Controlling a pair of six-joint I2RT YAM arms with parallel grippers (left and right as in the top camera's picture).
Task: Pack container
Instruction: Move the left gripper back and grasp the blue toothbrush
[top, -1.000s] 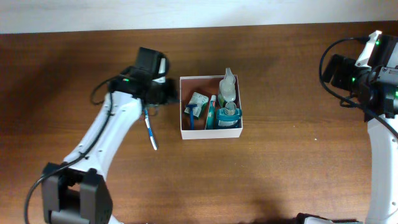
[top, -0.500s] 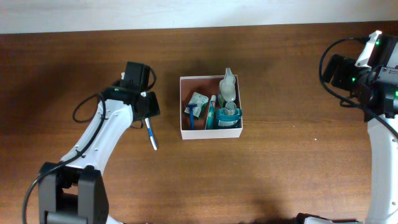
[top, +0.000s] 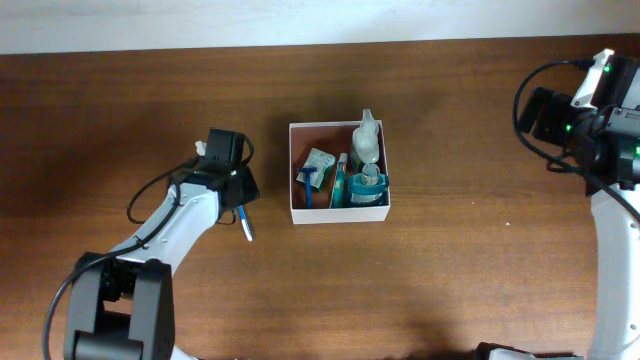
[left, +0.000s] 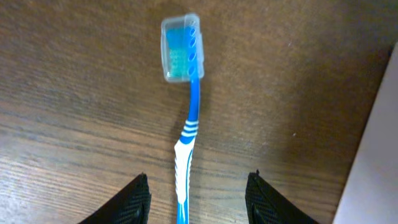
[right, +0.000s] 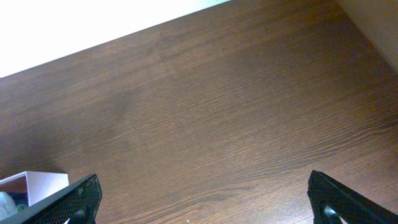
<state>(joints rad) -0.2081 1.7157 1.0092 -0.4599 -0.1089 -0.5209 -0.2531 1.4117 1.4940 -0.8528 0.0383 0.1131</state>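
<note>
One item sits outside: the blue toothbrush (left: 185, 155), lying on the table (top: 450, 270) near the left wall of the container (top: 339, 213), mid-table. Left gripper (left: 198, 194) has swung back from the box's edge and now hangs over the handle, jaws half-spread either side, touching nothing. Looks like lining up a pick. Right gripper (right: 208, 199) wide, empty, far right.

Table (top: 450, 250): dark brown wood, grain running left to right in the overhead view. The container (top: 338, 213), with white walls, sits flat on it near the centre. A blue and white toothbrush (left: 186, 140) lies flat on the wood just left of the container, slightly slanted and not touching its wall. A clear cap (left: 180, 56) covers the bristle head.
</note>
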